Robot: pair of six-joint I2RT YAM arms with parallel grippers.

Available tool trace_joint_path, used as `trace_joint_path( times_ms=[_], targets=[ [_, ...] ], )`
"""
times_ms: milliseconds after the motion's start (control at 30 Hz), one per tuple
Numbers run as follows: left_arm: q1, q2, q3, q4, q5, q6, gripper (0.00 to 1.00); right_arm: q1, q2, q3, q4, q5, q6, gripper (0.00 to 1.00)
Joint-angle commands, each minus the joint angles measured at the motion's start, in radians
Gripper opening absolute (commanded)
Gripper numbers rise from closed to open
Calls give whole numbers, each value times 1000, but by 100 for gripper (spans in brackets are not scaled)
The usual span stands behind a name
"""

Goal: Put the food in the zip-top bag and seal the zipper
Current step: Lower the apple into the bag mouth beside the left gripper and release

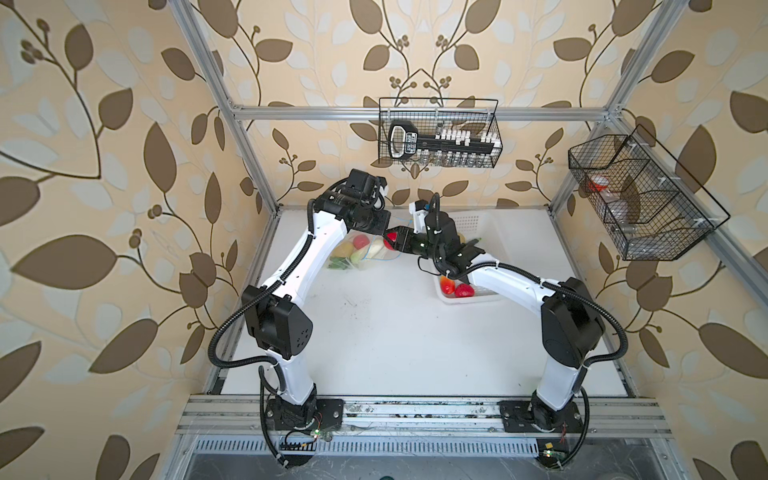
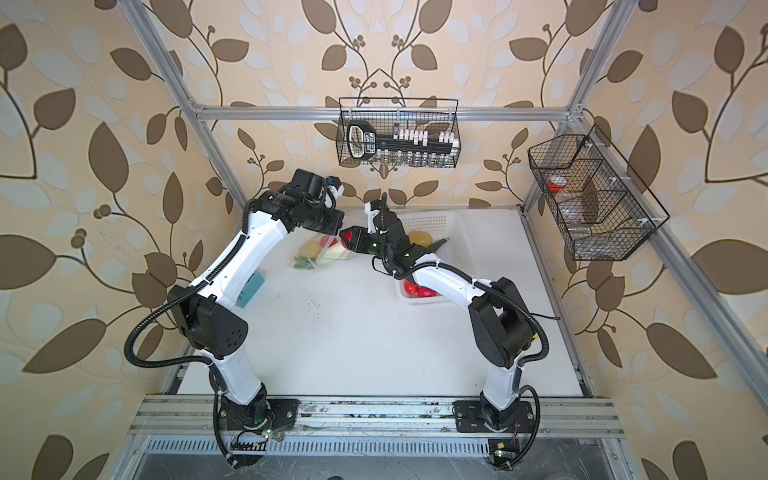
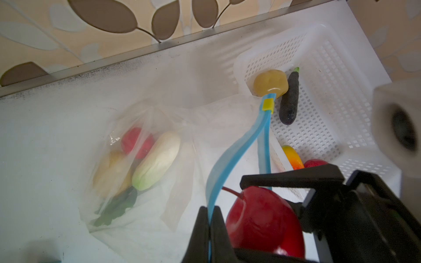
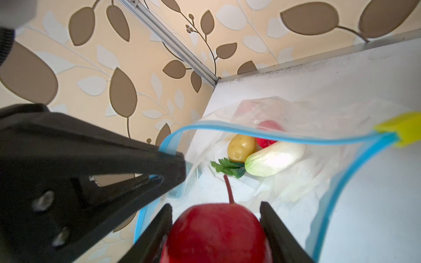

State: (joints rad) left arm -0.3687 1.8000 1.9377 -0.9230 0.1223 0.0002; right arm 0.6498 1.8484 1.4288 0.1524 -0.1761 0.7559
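White surface (image 1: 374, 332) bearing a perforated basket (image 3: 330, 68) and, beside it, the clear zip-top bag (image 3: 159, 113) holding food (image 4: 273, 159); left claw (image 3: 209, 208) pinched on its blue zipper (image 3: 227, 154); right claw (image 4: 216, 205) clamped on a red apple (image 4: 216, 234) at the bag's mouth.

I can't read any words or numbers here. The black tool (image 1: 402, 139) in the wire basket (image 1: 390, 161) on the back wall has a small label, but its letters are too blurry for me.

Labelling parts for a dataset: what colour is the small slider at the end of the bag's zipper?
The slider is yellow; clearest in the left wrist view.
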Motion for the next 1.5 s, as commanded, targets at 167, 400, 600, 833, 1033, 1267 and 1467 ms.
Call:
trace_joint_path(
  times_ms=[167, 400, 600, 833, 1033, 1267, 1467],
  targets=[
    [-18, -40, 55, -22, -13, 21, 0, 10, 74, 100, -80, 16, 30, 21],
    [-21, -43, 59, -22, -20, 16, 0, 14, 144, 198, -161, 20, 27, 34],
    [-21, -44, 56, -20, -35, 21, 0, 11, 163, 239, -189, 13, 26, 55],
    [-21, -44, 53, -14, -36, 21, 0, 7, 157, 239, -169, -8, 35, 65],
    [-21, -43, 50, -13, -38, 20, 0, 6, 141, 230, -164, -10, 26, 76],
    [-21, -45, 46, -10, -42, 23, 0, 5, 93, 187, -130, -17, 32, 74],
    [-21, -50, 31, 1, -49, 25, 0, 6, 35, 147, -118, -1, 28, 69]
  ],
)
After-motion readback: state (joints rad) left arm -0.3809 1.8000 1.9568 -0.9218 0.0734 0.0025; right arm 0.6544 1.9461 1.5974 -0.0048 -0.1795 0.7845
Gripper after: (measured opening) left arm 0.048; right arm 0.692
